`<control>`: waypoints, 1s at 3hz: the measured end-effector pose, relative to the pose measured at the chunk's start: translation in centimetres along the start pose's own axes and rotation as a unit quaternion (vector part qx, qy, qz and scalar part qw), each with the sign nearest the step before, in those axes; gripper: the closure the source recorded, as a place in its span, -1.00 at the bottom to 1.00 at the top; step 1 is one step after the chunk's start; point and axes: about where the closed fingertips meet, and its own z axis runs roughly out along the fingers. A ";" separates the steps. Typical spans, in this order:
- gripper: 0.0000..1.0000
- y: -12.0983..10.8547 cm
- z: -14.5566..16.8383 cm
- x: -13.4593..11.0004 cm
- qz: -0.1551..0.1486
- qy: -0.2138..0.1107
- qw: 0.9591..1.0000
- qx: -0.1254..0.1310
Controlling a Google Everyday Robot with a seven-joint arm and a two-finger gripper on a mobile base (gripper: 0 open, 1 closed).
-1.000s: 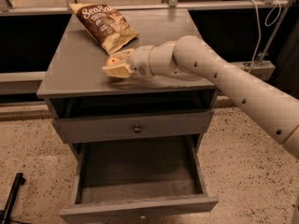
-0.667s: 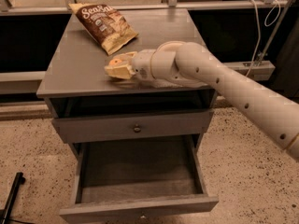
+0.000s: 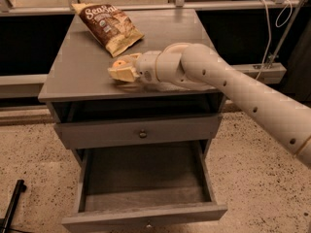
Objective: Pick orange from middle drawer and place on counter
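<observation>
The orange (image 3: 118, 63) shows as a small orange patch between the pale fingers of my gripper (image 3: 121, 72). The gripper is low over the front middle of the counter (image 3: 77, 72), opening around the orange; I cannot tell whether the fruit touches the top. The cream arm reaches in from the right. The middle drawer (image 3: 146, 181) is pulled out below, with a bare grey floor and nothing in it.
A brown snack bag (image 3: 108, 25) lies at the back left of the counter. A shut drawer front with a small round knob (image 3: 142, 133) sits above the open drawer. Speckled floor surrounds the cabinet. A dark bar (image 3: 12, 205) lies at the lower left.
The gripper has stayed at nearly the same spot over the counter with the orange. The arm behind it has shifted slightly.
</observation>
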 end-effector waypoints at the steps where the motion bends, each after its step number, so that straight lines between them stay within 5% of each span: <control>1: -0.73 0.0 0.0 0.0 0.000 0.000 1.000 0.000; 2: -1.00 0.0 0.0 0.0 0.000 0.000 1.000 0.000; 3: -1.00 0.0 0.0 0.0 0.000 0.000 1.000 0.000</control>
